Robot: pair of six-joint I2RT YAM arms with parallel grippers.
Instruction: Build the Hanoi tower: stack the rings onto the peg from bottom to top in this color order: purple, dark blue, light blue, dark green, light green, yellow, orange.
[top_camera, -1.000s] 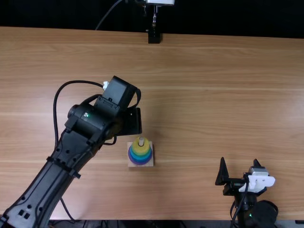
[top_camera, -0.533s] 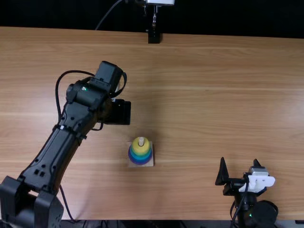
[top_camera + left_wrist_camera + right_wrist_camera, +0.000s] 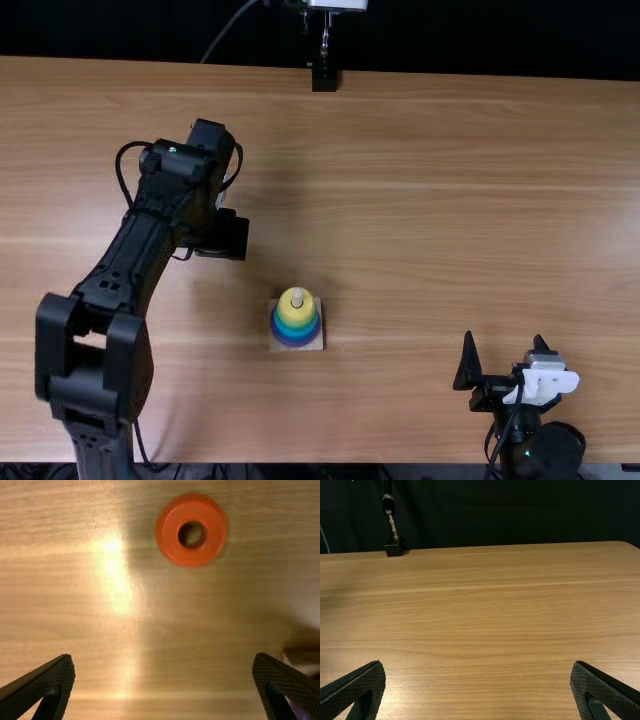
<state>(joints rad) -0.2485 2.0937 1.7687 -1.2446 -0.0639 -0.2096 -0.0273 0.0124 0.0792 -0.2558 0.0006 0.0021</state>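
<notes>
**Orange ring (image 3: 169, 536) awaits pickup**

It lies flat on the tabletop (image 3: 430, 220), apart from the yellow-topped stack (image 3: 296, 325). I judge this the last pick: center my spread, empty left claw (image 3: 164, 656), then lower. My right claw (image 3: 477, 662) is parted, empty.

Likely a robotics lab, by the top view: left arm (image 3: 130, 260) around nine o'clock, right arm (image 3: 540, 452) past four, wooden table (image 3: 450, 200), black backdrop (image 3: 480, 42) at twelve
</notes>
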